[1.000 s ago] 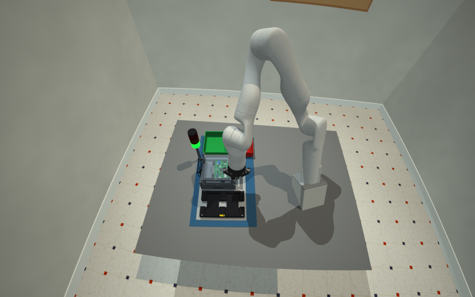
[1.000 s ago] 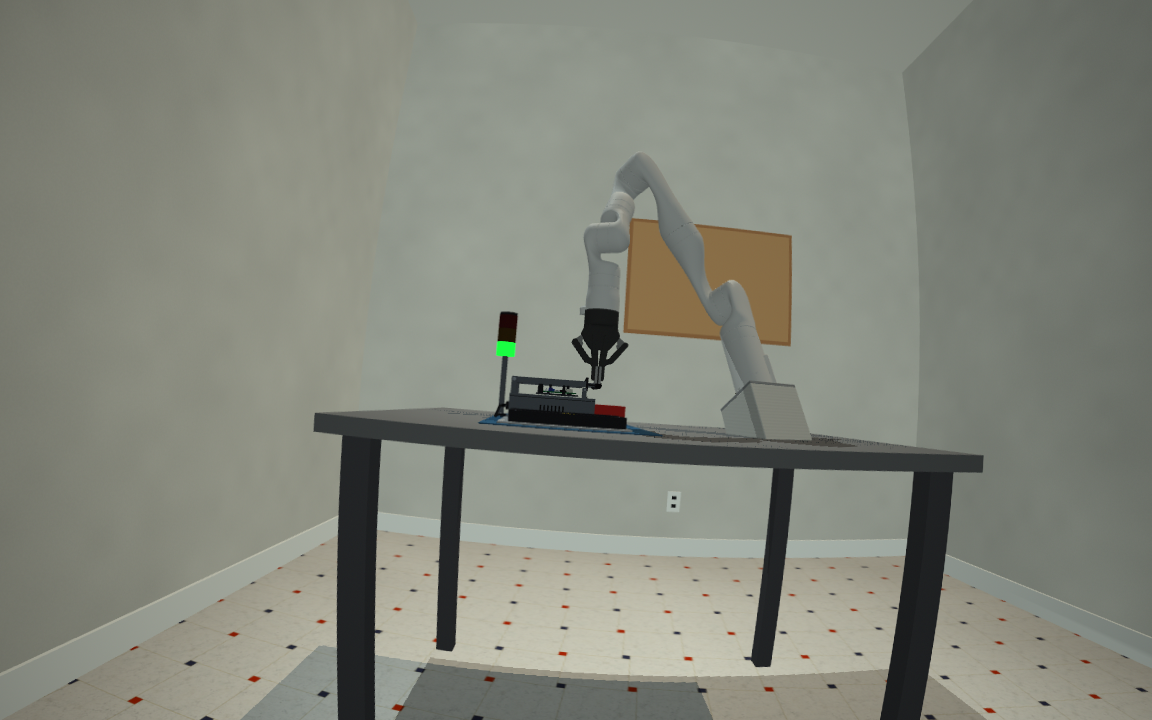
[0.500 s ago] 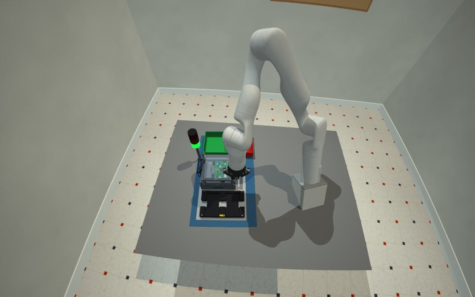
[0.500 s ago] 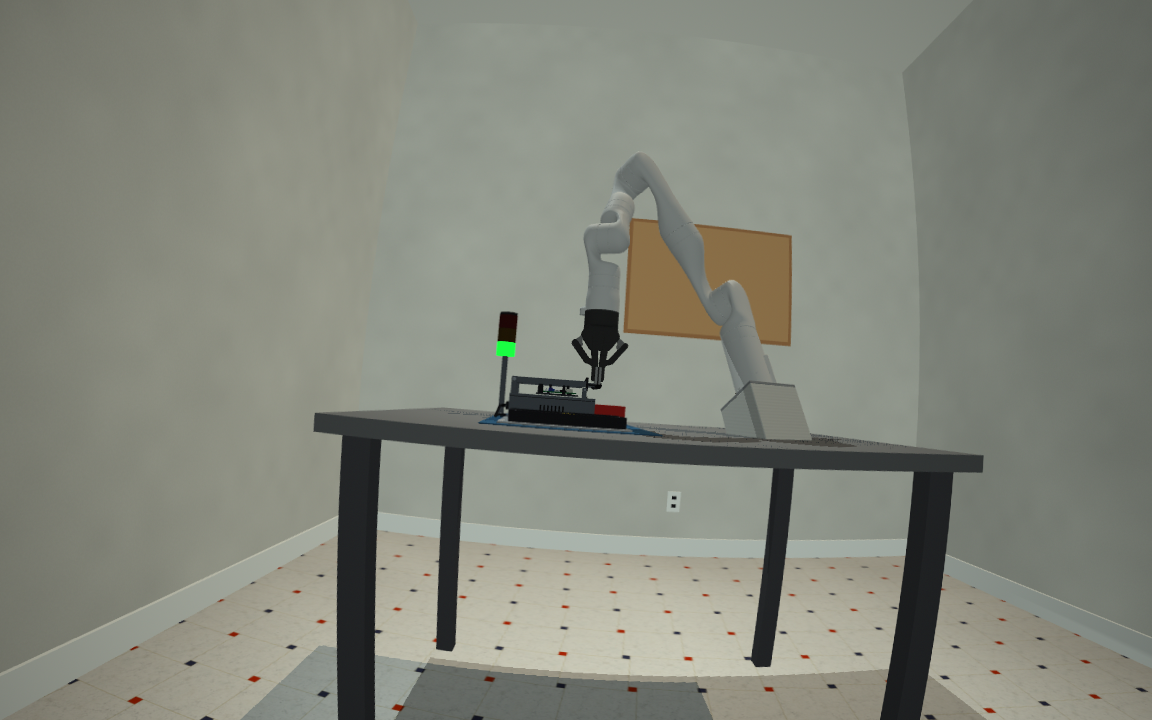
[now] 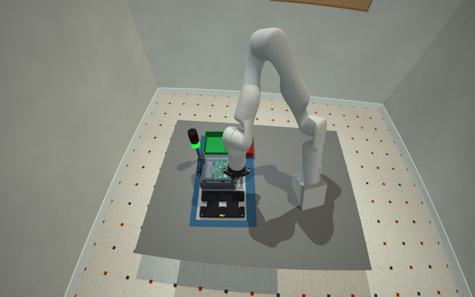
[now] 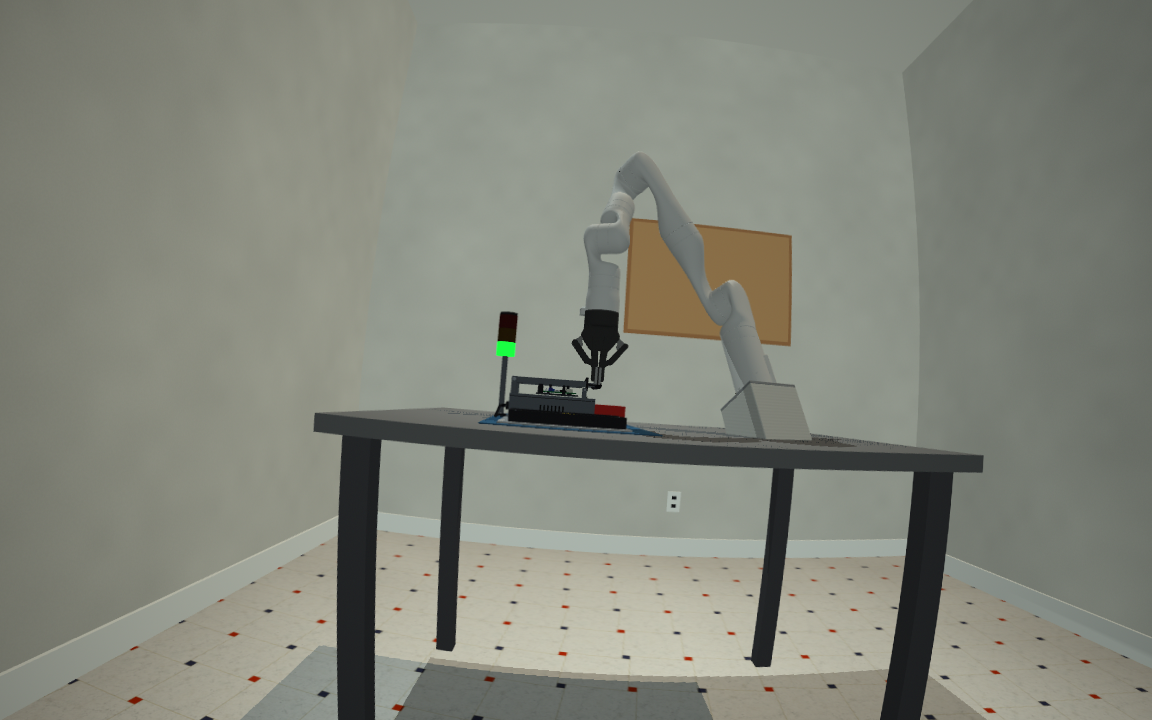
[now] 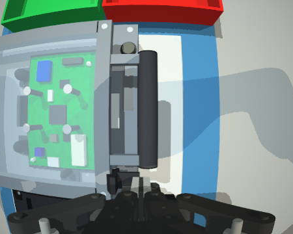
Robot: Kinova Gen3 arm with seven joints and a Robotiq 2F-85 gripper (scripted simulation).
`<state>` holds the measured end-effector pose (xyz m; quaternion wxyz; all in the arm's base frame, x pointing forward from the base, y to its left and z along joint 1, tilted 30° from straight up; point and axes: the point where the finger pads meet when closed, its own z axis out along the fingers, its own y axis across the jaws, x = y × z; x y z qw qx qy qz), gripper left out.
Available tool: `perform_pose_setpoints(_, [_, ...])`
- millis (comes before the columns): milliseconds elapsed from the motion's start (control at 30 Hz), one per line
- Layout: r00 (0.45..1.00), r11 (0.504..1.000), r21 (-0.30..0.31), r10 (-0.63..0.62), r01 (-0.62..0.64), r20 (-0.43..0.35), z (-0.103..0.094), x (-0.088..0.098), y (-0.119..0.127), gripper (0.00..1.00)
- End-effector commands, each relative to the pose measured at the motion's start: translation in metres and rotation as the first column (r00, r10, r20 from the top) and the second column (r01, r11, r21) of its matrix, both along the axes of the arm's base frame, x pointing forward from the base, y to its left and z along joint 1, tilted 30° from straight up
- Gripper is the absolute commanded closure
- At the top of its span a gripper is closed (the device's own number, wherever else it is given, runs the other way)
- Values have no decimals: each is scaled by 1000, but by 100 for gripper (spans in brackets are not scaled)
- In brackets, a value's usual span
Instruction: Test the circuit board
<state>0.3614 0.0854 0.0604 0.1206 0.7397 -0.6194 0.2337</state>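
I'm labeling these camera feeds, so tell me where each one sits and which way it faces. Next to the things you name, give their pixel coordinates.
Top: high over the table point(image 5: 165, 221) point(image 6: 652, 449), facing steeply down; the whole arm and the gripper point(image 5: 236, 176) point(image 6: 596, 383) point(image 7: 140, 188) show.
Exterior: off one side of the table, at about tabletop height, facing across it to the corkboard point(image 5: 324, 4) point(image 6: 705, 282); arm and gripper in profile.
Wrist: on the arm's end, facing down at the tester's lid point(image 5: 204, 169) point(image 6: 549, 382) point(image 7: 103, 97); only the gripper shows.
Top and exterior share the lit green signal light point(image 5: 195, 144) point(image 6: 506, 349).

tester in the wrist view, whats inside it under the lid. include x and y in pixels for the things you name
Under the see-through lid point(image 7: 103, 97) lies the green circuit board point(image 7: 39, 107), component side up, with chips, blue parts and a white connector point(image 7: 79, 151). The board covers whatever is beneath it.
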Motion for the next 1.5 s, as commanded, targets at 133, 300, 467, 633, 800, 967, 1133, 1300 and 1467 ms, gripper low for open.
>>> perform_pose_setpoints(133, [1000,1000,0,0,0,0,-1,0,0,100])
perform_pose_setpoints(300, [1000,1000,0,0,0,0,-1,0,-1,100])
perform_pose_setpoints(467, [1000,1000,0,0,0,0,-2,0,-1,100])
perform_pose_setpoints(633, [1000,1000,0,0,0,0,-2,1,-1,100])
perform_pose_setpoints(800, [1000,1000,0,0,0,0,-2,1,-1,100])
perform_pose_setpoints(967, [1000,1000,0,0,0,0,-3,1,-2,100])
perform_pose_setpoints(1133, [1000,1000,0,0,0,0,-3,1,-2,100])
perform_pose_setpoints(1300, [1000,1000,0,0,0,0,-2,1,-1,100])
perform_pose_setpoints(1467, [1000,1000,0,0,0,0,4,-1,2,100])
